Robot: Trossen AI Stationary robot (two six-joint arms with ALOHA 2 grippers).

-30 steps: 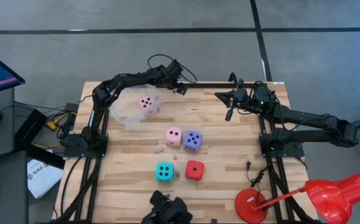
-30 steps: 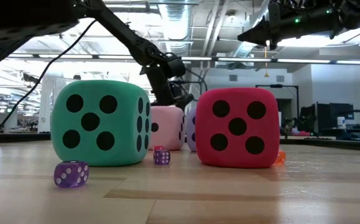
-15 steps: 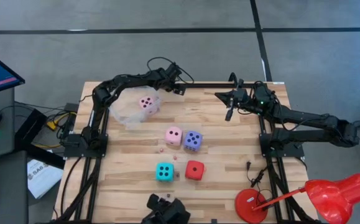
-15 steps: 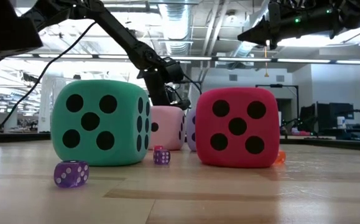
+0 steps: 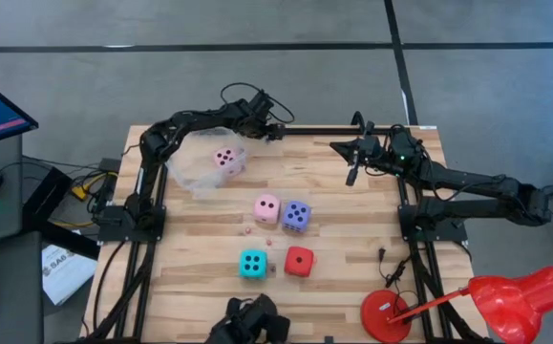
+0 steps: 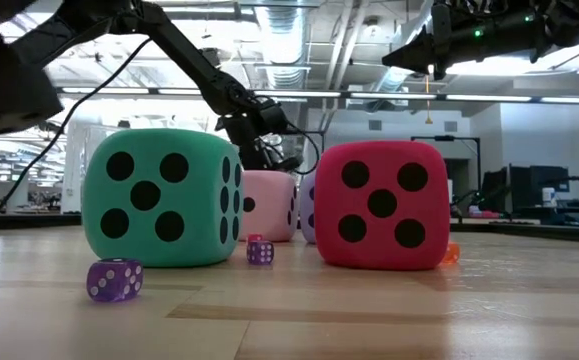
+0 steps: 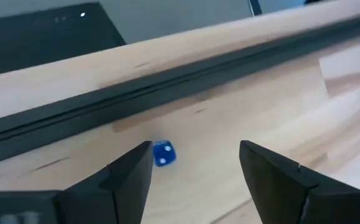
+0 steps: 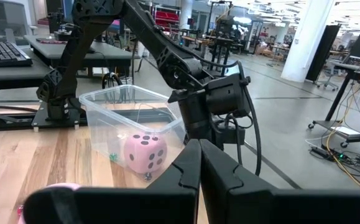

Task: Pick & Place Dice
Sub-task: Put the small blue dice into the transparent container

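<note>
Left pincer (image 7: 195, 163) is hovering spread at the surface's (image 5: 352, 239) far edge, holding nothing. Right pincer (image 5: 352, 175) is sitting pressed together. One pink die (image 5: 224, 158) is lying in the tub (image 5: 192, 172); the other big dice (image 5: 297, 216) are sitting mid-surface.

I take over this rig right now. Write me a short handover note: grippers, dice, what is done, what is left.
Left gripper: open, empty, at the far table edge beside the tub.
Right gripper: shut, empty, raised at the far right.
Done: one pink die lies in the tub.
Left: second pink die, violet die, cyan die and red die sit mid-table.
</note>
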